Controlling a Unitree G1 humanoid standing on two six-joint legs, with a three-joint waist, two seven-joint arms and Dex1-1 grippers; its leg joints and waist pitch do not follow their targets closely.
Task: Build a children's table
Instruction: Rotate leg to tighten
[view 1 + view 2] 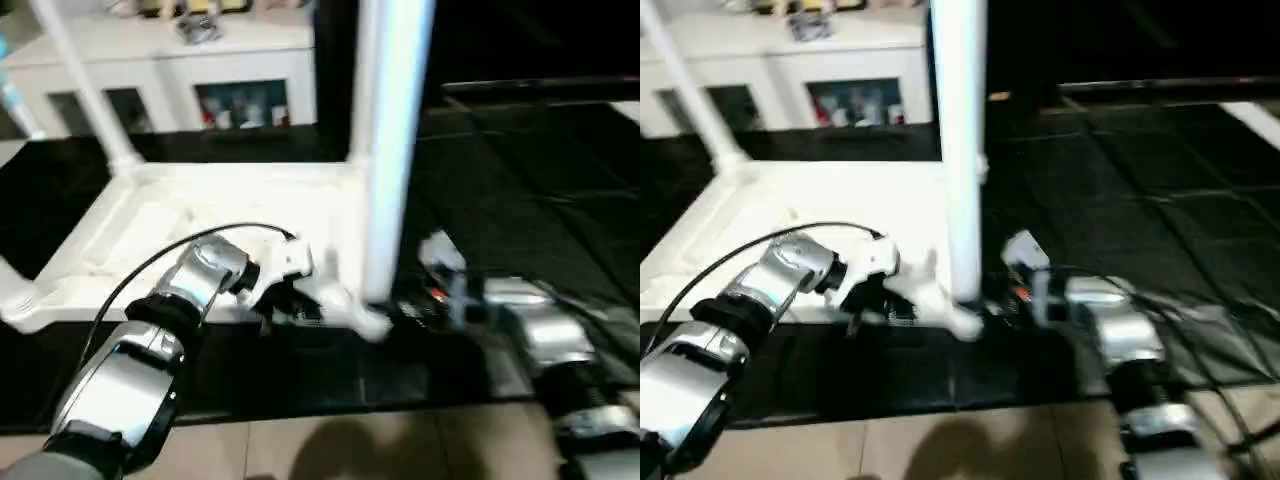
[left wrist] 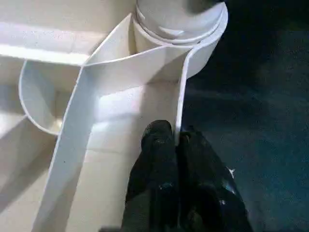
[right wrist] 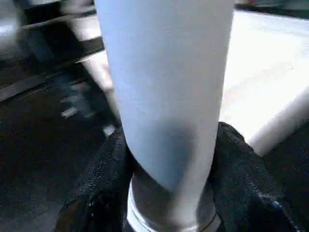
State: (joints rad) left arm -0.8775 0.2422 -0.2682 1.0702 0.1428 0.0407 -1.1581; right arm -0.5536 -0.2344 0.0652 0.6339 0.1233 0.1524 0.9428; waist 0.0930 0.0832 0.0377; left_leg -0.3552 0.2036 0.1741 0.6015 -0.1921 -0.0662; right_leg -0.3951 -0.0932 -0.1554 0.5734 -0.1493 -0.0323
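Upturned white plastic tabletop (image 1: 200,215) with four tapered white legs (image 1: 392,140) socketed, left pincer (image 2: 179,145) clenched on rim, right pincer (image 3: 169,159) grasping near leg.

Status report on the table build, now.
Left gripper shut on the table top rim. Right gripper clamped round the near upright leg at its socket. Nothing in the way.

There were no words, numbers or signs to read on anything. The things behind the cabinet's (image 1: 160,75) glass doors were too blurry to show any labels.
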